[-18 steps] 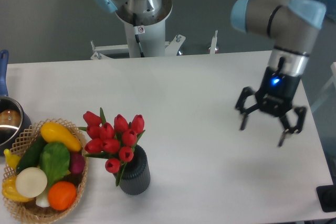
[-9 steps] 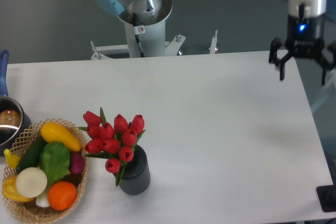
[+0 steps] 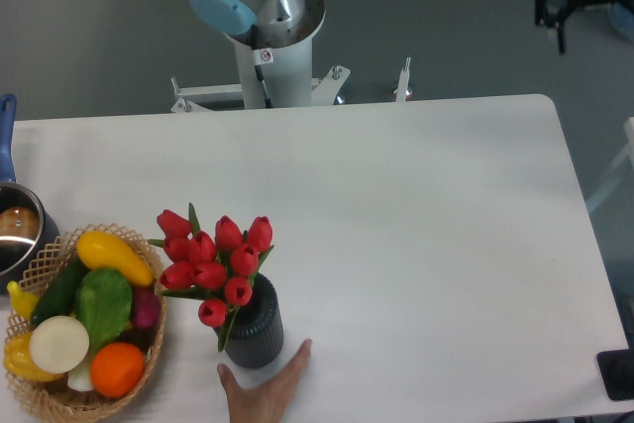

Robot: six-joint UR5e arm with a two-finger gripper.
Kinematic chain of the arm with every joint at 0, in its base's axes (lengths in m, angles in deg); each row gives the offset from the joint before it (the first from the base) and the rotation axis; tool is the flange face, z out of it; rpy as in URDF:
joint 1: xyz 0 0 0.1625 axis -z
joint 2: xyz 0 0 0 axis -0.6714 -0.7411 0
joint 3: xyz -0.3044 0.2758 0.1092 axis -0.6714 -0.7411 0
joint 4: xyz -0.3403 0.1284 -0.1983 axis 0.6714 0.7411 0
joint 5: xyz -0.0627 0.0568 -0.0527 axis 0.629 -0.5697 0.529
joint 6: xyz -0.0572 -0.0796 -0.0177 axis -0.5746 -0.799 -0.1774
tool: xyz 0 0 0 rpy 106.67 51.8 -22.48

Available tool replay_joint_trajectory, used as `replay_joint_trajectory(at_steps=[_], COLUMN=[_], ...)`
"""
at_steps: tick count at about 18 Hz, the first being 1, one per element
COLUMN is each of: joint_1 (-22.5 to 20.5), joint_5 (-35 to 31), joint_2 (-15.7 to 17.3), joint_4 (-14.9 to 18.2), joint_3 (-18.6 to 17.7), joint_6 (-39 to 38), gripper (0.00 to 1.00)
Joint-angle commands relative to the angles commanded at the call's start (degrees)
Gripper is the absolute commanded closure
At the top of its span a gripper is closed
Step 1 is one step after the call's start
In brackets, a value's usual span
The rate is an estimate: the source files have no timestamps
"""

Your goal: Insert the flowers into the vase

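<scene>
Camera view from above the table shows the gripper (image 3: 586,9) raised high in the top right corner, beyond the far edge of the table (image 3: 416,205) and largely cut off by the frame. One dark finger (image 3: 560,22) hangs down at its left side; the other side runs out of the picture, so whether the fingers are spread or pressed together cannot be told. Nothing can be seen between them. A blue light glows on the wrist just above. The arm's base column (image 3: 265,37) stands behind the far edge of the table, left of centre, with a blue-capped joint on it.

The flowers (image 3: 213,264) stand in the vase (image 3: 254,324) near the front left of the table, red buds bunched together and leaning to the left over the rim, with green leaves among them. The vase stands upright on the white surface.

A bare human hand (image 3: 264,389) reaches in from the bottom edge, palm down on the table, its fingers pointing toward the foot of the vase and spread open to either side just in front of it.

Left of the vase sits a wicker basket (image 3: 45,395) of coloured vegetables, close to the flowers. A metal pot (image 3: 18,230) with a blue handle is at the left edge, just behind the basket.
</scene>
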Motion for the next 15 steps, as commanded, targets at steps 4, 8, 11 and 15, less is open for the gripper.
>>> replay_joint_trajectory(at_steps=[4, 8, 11, 15], joint_1=[-2.03, -3.09, -2.56, -2.29], joint_5=[-3.79, -6.07, -6.61, -6.25], joint_2=[0.79, 0.79, 0.79, 0.79], joint_4=[0.89, 1.59, 1.59, 1.51], joint_3=[0.09, -0.18, -0.26, -0.26], joint_6=[8.29, 14.1, 14.28, 13.84], gripper=[0.0, 0.0, 0.0, 0.0])
